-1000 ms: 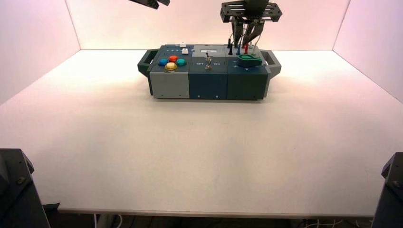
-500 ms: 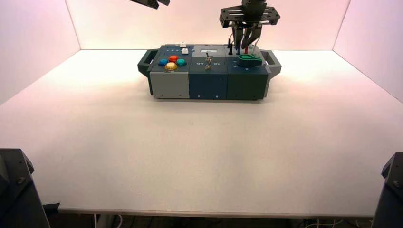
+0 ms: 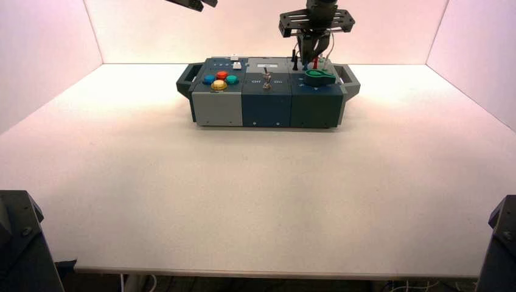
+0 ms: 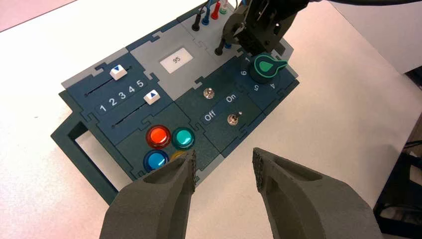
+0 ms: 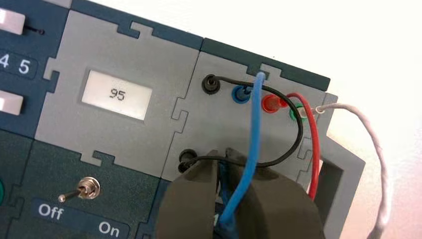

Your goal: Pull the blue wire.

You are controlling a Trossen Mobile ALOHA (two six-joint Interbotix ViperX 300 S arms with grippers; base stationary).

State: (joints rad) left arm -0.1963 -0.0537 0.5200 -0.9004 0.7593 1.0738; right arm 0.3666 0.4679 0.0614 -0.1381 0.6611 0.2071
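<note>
The blue wire (image 5: pixel 255 124) arches from its blue plug (image 5: pixel 242 93) in the back row of sockets over to the front row on the box's right grey panel. My right gripper (image 5: pixel 222 162) is shut on the wire's near end, where the plug goes down between the fingers. In the high view this gripper (image 3: pixel 311 56) hangs over the box's (image 3: pixel 268 103) back right corner. My left gripper (image 4: pixel 224 167) is open and empty, held high above the box's button side; it also shows at the top of the high view (image 3: pixel 193 3).
A black wire (image 5: pixel 293 144), a red wire (image 5: pixel 314 144) and a white looped wire (image 5: pixel 375 149) sit beside the blue one. A green knob (image 3: pixel 319 75), toggle switch (image 3: pixel 266 82), coloured buttons (image 3: pixel 220 80), two sliders and a display reading 95 (image 5: pixel 117 94) are on the box.
My right gripper's fingers have come together over the wire sockets and the wrist has shifted slightly left. The left arm has not moved.
</note>
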